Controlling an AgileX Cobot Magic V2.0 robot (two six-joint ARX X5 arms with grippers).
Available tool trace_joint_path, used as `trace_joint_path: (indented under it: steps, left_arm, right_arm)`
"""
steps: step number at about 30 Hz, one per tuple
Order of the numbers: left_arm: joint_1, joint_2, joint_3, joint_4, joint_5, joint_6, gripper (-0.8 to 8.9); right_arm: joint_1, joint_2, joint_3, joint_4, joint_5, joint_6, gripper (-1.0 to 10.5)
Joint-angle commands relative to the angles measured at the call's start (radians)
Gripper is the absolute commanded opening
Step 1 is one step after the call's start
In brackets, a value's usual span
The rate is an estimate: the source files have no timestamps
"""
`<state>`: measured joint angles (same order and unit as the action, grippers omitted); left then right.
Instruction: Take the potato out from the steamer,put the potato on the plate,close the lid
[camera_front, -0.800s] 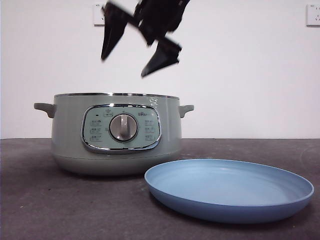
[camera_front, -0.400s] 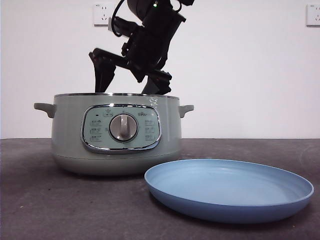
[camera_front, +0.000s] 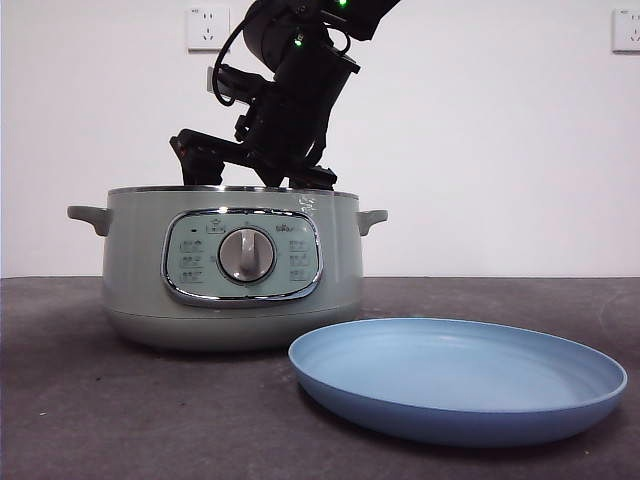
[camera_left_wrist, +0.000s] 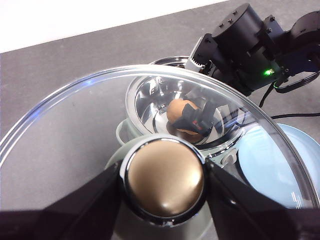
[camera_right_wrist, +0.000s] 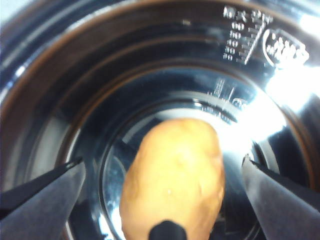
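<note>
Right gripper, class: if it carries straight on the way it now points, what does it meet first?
Probably the potato: the right gripper points down into the steamer, jaws open either side of it. Depth is unclear.

A: Backdrop, front view: plain white wall (camera_front: 500, 150), unmarked, evenly lit. No strong shadows on it.

B: Fixtures?

A: Two white wall sockets high up. One socket (camera_front: 207, 27) toward the upper left, a second socket (camera_front: 626, 30) cut off by the right edge.

B: Work surface?

A: Dark grey table (camera_front: 120, 410), matte, faintly speckled. Its far edge meets the wall in a straight level line.

B: Confirmed from the left wrist view?

A: Same dark grey top (camera_left_wrist: 75, 65), with a white strip of wall (camera_left_wrist: 75, 17) beyond it.
</note>
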<state>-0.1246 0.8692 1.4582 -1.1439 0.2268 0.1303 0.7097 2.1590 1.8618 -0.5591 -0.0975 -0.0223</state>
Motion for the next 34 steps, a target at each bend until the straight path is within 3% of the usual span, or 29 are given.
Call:
trace_joint_path:
  steps: [1,5,10,12,16,17,26,34]
  left_arm:
    - [0.004,-0.011,0.003,0.035,0.010,0.000,-0.09]
    - [0.004,-0.011,0.003,0.035,0.010,0.001,-0.09]
    - [0.004,-0.011,0.003,0.035,0.010,0.001,-0.09]
    - [0.004,-0.011,0.003,0.035,0.010,0.002,-0.09]
    - [0.004,-0.011,0.003,0.036,0.010,0.002,-0.09]
    - [0.004,-0.011,0.003,0.035,0.010,0.002,-0.09]
    - [0.004,-0.010,0.003,0.054,0.011,0.002,-0.09]
    - [0.004,-0.008,0.003,0.088,0.018,0.005,-0.09]
  right_arm:
    - [0.004,0.026,0.001,0.001,0.013,0.006,6.6]
    - [0.006,0.047,0.001,-0.003,0.024,0.006,6.4]
    - [0.006,0.053,0.001,-0.006,0.032,0.005,5.2]
    - [0.006,0.053,0.001,0.001,0.052,0.005,4.0]
    - [0.006,0.053,0.001,0.006,0.048,-0.006,0.1]
    - [0.006,0.047,0.001,0.008,0.048,-0.018,-0.1]
    - [0.006,-0.082,0.004,0.005,0.051,-0.021,-0.1]
    - [0.005,-0.298,0.004,-0.197,0.052,-0.037,-0.1]
